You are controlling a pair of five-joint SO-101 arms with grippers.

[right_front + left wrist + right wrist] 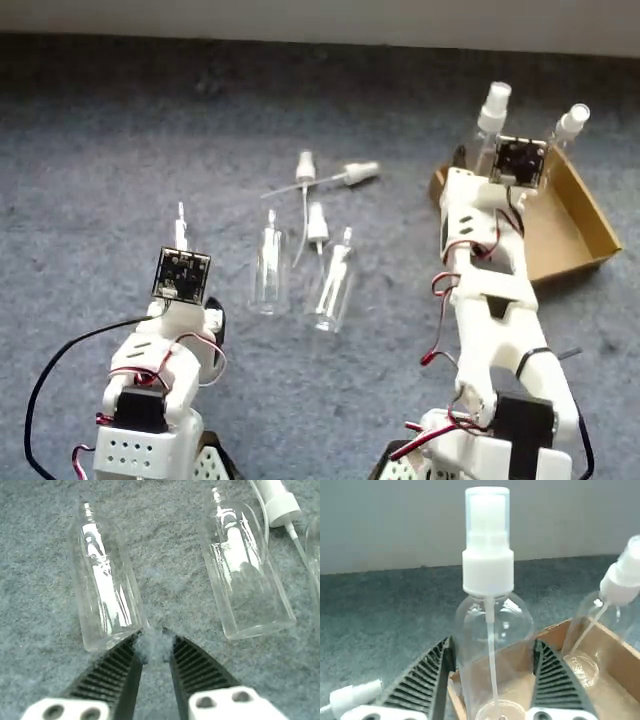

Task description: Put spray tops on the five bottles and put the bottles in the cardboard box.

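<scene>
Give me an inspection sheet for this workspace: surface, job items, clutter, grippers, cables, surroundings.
Surface: grey carpet throughout.
Job's things: three uncapped bottles lying on the carpet; three loose spray tops among them; two capped bottles standing in the cardboard box.
Clutter: nothing seen.
Grippers: left gripper shut, holding nothing, its tips at the base of one lying bottle; right gripper shut on one capped bottle inside the box.
Cables: red, white and black wires run along both arms; a black cable loops over the carpet beside the left arm.
Surroundings: pale wall behind the carpet.
</scene>
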